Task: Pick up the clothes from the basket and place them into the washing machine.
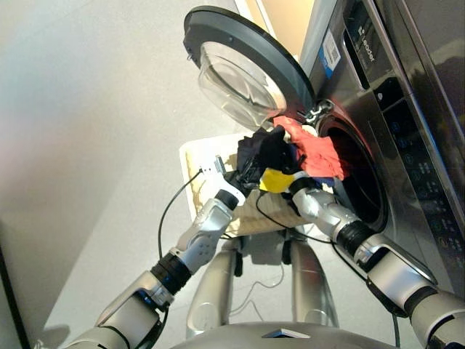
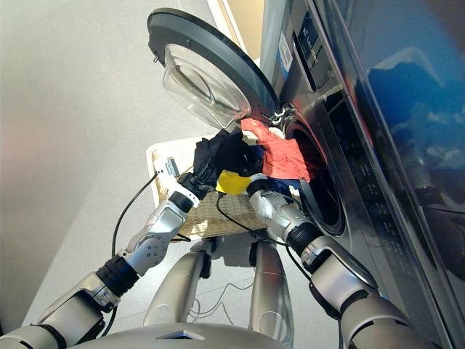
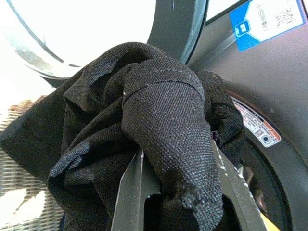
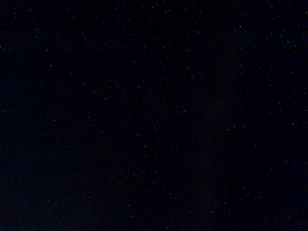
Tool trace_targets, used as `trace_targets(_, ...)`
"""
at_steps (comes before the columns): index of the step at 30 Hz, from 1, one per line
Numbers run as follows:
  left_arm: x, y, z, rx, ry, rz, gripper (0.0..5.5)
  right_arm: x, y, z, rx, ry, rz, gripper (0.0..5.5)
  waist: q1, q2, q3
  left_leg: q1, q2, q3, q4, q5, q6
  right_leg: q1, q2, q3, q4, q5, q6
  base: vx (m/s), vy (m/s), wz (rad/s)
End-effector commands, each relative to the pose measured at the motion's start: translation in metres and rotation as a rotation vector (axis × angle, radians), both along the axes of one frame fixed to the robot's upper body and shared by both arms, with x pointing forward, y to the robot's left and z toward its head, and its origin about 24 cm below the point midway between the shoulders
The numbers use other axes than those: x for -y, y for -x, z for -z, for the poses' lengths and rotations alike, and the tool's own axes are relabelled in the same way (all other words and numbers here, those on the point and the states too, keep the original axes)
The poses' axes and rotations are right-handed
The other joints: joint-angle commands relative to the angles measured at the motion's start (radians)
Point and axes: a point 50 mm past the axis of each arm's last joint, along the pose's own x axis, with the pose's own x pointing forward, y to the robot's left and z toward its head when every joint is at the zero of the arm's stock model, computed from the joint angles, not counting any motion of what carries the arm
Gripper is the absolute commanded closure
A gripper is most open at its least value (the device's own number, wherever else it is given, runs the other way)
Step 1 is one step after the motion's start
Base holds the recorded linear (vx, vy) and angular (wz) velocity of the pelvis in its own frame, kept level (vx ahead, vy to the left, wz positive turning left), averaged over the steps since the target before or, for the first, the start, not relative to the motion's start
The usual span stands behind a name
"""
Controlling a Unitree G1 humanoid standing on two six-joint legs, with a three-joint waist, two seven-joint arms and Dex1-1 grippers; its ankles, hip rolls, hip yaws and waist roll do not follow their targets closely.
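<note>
The left claw (image 3: pixel 178 192) is seen pinching a bunched black garment (image 3: pixel 144 125), the cloth being draped over both fingers and raised above the basket (image 1: pixel 197 161). The right claw (image 1: pixel 285 174) is buried under cloth at the porthole; whether it is spread or pressed together cannot be told, its wrist view being wholly dark. A coral-red garment (image 1: pixel 314 149) is draped over the lower rim of the porthole of the washing machine (image 1: pixel 407 131), with a navy blue garment (image 1: pixel 323 177) just beneath it. The round door (image 1: pixel 243 62) is swung fully open above the basket, which rests on the floor (image 1: pixel 87 145).
</note>
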Motion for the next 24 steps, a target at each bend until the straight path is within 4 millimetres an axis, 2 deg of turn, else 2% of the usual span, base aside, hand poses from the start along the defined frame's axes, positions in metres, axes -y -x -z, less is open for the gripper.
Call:
trace_targets(1, 0.025, 0.023, -0.014, 0.073, 0.067, 0.156, 3.97, -0.030, -0.006, -0.038, 0.119, -0.221, -0.052, 5.50, 0.006, -0.004, -0.057, -0.085, -0.040, 0.038, 0.068, 0.001, 0.037, 0.056, 0.018, 0.002, -0.084, 0.030, 0.064, 0.000, 0.000, 0.000)
trace_targets(2, 0.024, 0.022, -0.016, 0.083, 0.060, 0.143, 0.00, -0.028, -0.005, -0.036, 0.109, -0.251, -0.039, 5.50, 0.006, -0.004, -0.058, -0.087, -0.040, 0.038, 0.070, 0.000, 0.037, 0.053, 0.018, 0.002, -0.082, 0.030, 0.064, 0.000, 0.000, 0.000)
trace_targets(7, 0.013, 0.015, -0.023, 0.145, 0.017, 0.065, 0.00, -0.018, -0.002, -0.031, 0.041, -0.533, 0.081, 5.50, 0.004, -0.003, -0.063, -0.096, -0.039, 0.039, 0.073, -0.001, 0.038, 0.041, 0.019, 0.005, -0.078, 0.029, 0.063, 0.000, 0.000, 0.000)
trace_targets(13, -0.028, 0.004, -0.033, 0.241, -0.057, -0.236, 0.00, -0.002, 0.002, -0.027, 0.007, -0.865, 0.225, 5.50, 0.011, 0.000, -0.059, -0.111, -0.038, 0.039, 0.078, -0.002, 0.039, 0.021, 0.017, 0.006, -0.071, 0.027, 0.059, 0.000, 0.000, 0.000)
trace_targets(16, -0.057, 0.002, -0.021, 0.170, -0.044, -0.453, 0.00, 0.004, 0.003, -0.026, -0.009, -1.006, 0.271, 5.50, 0.014, -0.001, -0.053, -0.120, -0.037, 0.037, 0.078, 0.001, 0.039, 0.008, 0.014, 0.002, -0.063, 0.027, 0.057, 0.027, -0.002, -0.002)
trace_targets(17, -0.067, 0.002, -0.014, 0.143, -0.064, -0.517, 0.00, 0.008, 0.003, -0.027, -0.011, -1.082, 0.294, 5.50, 0.020, 0.003, -0.051, -0.110, -0.033, 0.030, 0.082, -0.027, 0.033, 0.011, 0.020, 0.006, -0.051, 0.002, 0.062, 0.078, -0.009, 0.000)
trace_targets(20, -0.089, 0.000, 0.000, 0.101, -0.145, -0.653, 0.00, 0.020, 0.002, -0.027, -0.011, -1.220, 0.348, 5.50, 0.023, 0.007, -0.042, -0.132, -0.033, 0.030, 0.092, -0.029, 0.034, -0.015, 0.016, 0.006, -0.032, -0.003, 0.059, 0.026, -0.002, 0.004)
trace_targets(24, -0.109, -0.001, 0.016, 0.041, -0.235, -0.793, 0.00, 0.033, -0.005, -0.034, 0.017, -1.354, 0.401, 5.50, 0.031, 0.021, -0.026, -0.184, -0.036, 0.031, 0.129, -0.038, 0.037, -0.065, 0.012, 0.004, 0.011, -0.019, 0.052, 0.000, 0.000, 0.000)
